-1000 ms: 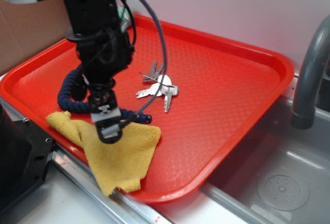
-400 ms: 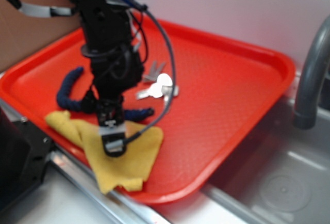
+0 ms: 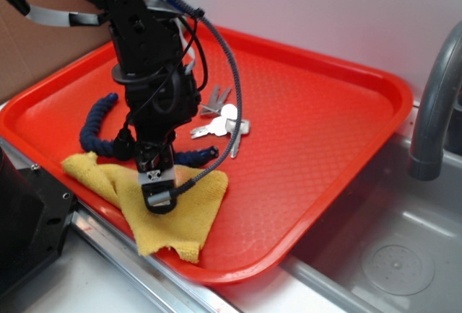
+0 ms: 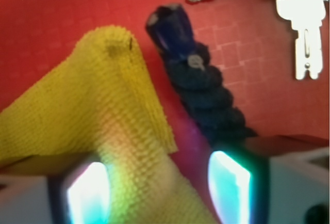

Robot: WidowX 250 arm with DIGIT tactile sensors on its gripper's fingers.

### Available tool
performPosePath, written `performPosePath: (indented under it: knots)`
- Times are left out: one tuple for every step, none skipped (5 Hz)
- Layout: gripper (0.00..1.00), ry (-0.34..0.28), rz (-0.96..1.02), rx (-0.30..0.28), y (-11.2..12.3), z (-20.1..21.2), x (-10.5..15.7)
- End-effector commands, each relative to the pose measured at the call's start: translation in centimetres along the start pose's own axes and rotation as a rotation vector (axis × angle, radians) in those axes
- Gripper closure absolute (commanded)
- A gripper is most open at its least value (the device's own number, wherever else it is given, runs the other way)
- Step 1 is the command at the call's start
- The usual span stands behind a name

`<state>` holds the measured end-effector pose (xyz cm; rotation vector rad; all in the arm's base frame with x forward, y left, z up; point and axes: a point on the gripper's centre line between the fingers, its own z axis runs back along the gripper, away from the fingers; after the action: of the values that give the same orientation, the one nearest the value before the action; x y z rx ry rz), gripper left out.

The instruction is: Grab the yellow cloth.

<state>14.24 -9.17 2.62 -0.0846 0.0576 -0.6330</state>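
My gripper (image 3: 159, 199) hangs low at lower left of the frame, fingers (image 4: 87, 193) spread around a raised fold of the yellow cloth (image 3: 173, 212) on the tray (image 3: 325, 118), so next I should close without catching the rope (image 4: 201, 90).

The yellow cloth (image 3: 173, 212) (image 4: 103, 126), a mustard terry rag with ragged edges, lies rumpled at the near left of the red tray (image 3: 310, 133), one corner draped over the tray's near rim.
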Motion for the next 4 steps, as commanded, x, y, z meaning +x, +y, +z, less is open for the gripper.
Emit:
performPosePath:
  knots:
    - [1.0, -0.091, 0.014, 0.056, -1.4, 3.7, -1.8]
    - [1.0, -0.096, 0.024, 0.058, -1.4, 4.1, -2.2]
    - [0.99, -0.062, 0.06, 0.07, -0.8, 4.1, -2.1]
    - [0.0, -0.022, 0.037, 0.07, 0.4, 2.0, -2.2]
